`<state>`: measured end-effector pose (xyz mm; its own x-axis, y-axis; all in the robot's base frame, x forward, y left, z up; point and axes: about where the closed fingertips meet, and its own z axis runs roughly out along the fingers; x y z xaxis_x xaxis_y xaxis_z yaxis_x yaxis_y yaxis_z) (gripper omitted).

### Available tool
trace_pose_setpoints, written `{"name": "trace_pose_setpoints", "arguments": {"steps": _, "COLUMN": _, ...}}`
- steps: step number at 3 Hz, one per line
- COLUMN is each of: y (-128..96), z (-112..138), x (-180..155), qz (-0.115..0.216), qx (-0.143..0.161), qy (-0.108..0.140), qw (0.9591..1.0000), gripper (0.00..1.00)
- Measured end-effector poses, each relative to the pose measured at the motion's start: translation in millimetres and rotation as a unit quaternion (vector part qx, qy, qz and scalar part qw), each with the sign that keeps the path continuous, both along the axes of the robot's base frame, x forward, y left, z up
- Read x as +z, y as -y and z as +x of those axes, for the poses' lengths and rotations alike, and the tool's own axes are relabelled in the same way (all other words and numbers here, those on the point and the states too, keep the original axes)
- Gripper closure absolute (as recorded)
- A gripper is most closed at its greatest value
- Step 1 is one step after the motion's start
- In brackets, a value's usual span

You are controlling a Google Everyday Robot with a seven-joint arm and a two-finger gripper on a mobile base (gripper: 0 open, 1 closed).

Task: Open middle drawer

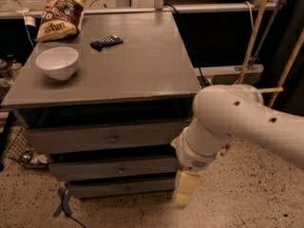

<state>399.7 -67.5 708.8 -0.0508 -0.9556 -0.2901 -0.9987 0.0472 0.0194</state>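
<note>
The grey cabinet (118,75) has three drawer fronts stacked under its top. The middle drawer (95,169) is the medium-height grey front with a small round knob (121,169), below the taller front with the larger knob (113,138) and above the slim bottom front (118,188). A dark gap shows above it. My gripper (183,196) hangs cream-coloured below the white arm (228,122), in front of the right end of the middle and bottom fronts. It is well to the right of the knob and holds nothing I can see.
On the cabinet top are a white bowl (57,62), a chip bag (59,18) and a dark remote control (106,42). A wire basket (19,148) sits on the floor at the left. Wooden poles (254,32) lean at the right. The floor is speckled.
</note>
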Motion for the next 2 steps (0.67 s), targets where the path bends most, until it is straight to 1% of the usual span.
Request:
{"name": "trace_pose_setpoints", "arguments": {"steps": 1, "y": -27, "z": 8, "x": -45, "qz": 0.051, "qx": 0.017, "qy": -0.017, "qw": 0.9984, "gripper": 0.0}}
{"name": "trace_pose_setpoints", "arguments": {"steps": 2, "y": -52, "z": 15, "x": -82, "qz": 0.111, "qx": 0.013, "qy": -0.027, "qw": 0.9934, "gripper": 0.0}}
